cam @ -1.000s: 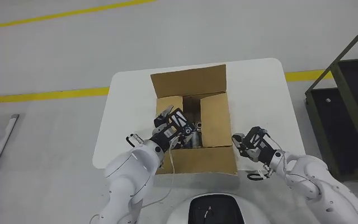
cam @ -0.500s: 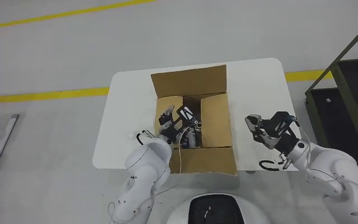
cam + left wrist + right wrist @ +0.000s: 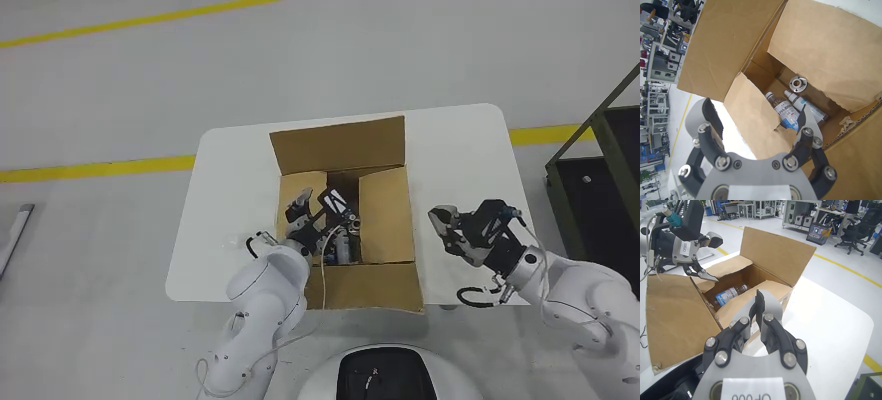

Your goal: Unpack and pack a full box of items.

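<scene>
Top view, floor (image 3: pixel 100 90): grey, crossed by yellow lines (image 3: pixel 90 168); dark frame cart (image 3: pixel 590 200) at 3 o'clock.
Top view, counter (image 3: pixel 230 200): white, rounded corners, at the middle.
Top view, box (image 3: pixel 385 215): brown cardboard, standing mid-counter, flaps folded open, the 12 o'clock flap the largest.
Top view, left tool (image 3: pixel 318 218): above the box's 9 o'clock flap and the edge of the opening.
Top view, right tool (image 3: pixel 442 222): over bare counter at 3 o'clock of the box, apart from it.
Left wrist view, left tool: fingers wide apart, holding nothing; one above the side flap, the other above the opening.
Left wrist view, clear bottle (image 3: pixel 785 113): lying on the box bottom, blue label, partly behind the side flap.
Left wrist view, white dropper bottle (image 3: pixel 800 103): lying just beside the clear bottle, caps pointing the same way.
Left wrist view, metal flange (image 3: pixel 797 84): flat on the box bottom, near the two caps.
Right wrist view, right tool: fingers together, nothing between them, outside the box near its side wall.
Right wrist view, clear bottle: on its side inside the box, below the left tool's lower finger.
Right wrist view, room: workbenches (image 3: pixel 762 208) and black chairs (image 3: pixel 853 236) beyond the counter.
</scene>
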`<act>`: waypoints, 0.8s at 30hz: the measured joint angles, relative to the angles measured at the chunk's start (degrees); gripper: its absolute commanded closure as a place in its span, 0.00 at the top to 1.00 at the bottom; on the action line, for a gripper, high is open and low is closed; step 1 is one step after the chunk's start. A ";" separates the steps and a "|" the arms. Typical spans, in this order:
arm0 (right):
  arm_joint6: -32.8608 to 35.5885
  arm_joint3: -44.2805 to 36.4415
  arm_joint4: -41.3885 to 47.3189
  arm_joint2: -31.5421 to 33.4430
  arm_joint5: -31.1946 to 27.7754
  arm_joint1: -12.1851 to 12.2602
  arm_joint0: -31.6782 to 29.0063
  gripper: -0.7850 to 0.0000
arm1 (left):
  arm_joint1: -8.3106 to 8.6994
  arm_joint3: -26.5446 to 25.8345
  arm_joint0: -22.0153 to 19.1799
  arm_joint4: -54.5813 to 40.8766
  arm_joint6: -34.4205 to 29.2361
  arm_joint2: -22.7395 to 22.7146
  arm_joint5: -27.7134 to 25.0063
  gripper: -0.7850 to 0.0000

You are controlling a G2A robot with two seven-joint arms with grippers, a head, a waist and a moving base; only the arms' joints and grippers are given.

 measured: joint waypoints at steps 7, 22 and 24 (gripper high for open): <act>0.34 2.00 -0.27 -2.39 0.85 -0.33 1.47 0.00 | -0.63 4.64 -1.75 4.21 -3.62 2.77 4.60 1.00; 3.10 5.87 -3.42 -11.09 2.23 -1.51 6.94 0.00 | -1.84 9.02 -4.42 10.99 -9.88 5.97 7.85 0.00; 3.28 6.40 -3.30 -11.37 2.44 -1.60 7.33 0.00 | -1.91 8.83 -4.24 10.99 -10.15 5.58 8.14 0.00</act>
